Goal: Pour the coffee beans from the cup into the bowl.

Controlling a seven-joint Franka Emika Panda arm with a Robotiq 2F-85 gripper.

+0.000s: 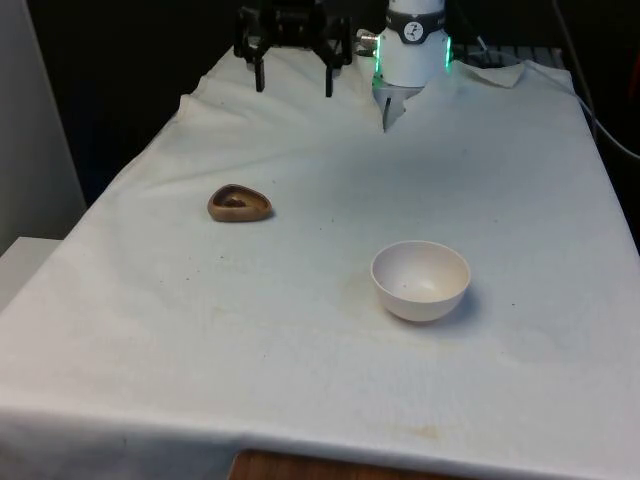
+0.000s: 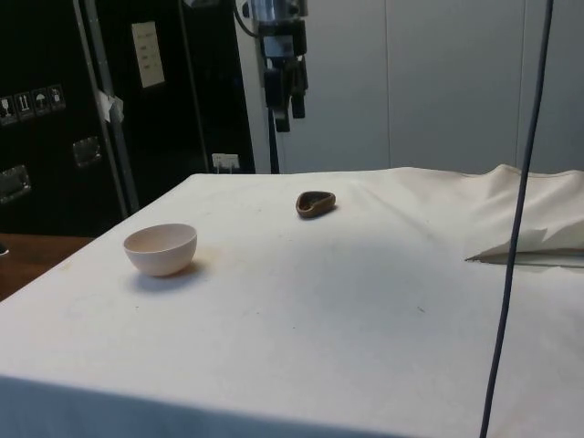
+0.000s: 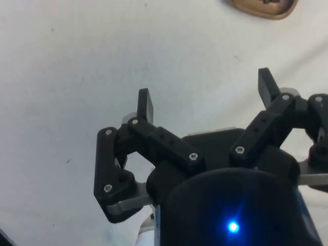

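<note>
The black two-finger gripper (image 1: 294, 82) hangs high above the table's far end, fingers spread wide with nothing between them (the wrist view shows both tips well apart). The small brown rounded-triangular cup (image 1: 239, 203) sits on the white tablecloth (image 1: 330, 400) towards the front view's left, dark contents inside. The pale round bowl (image 1: 421, 280) stands well apart, nearer the front edge.

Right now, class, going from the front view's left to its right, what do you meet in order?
Brown cup → black gripper, raised at the far end → white bowl.
</note>
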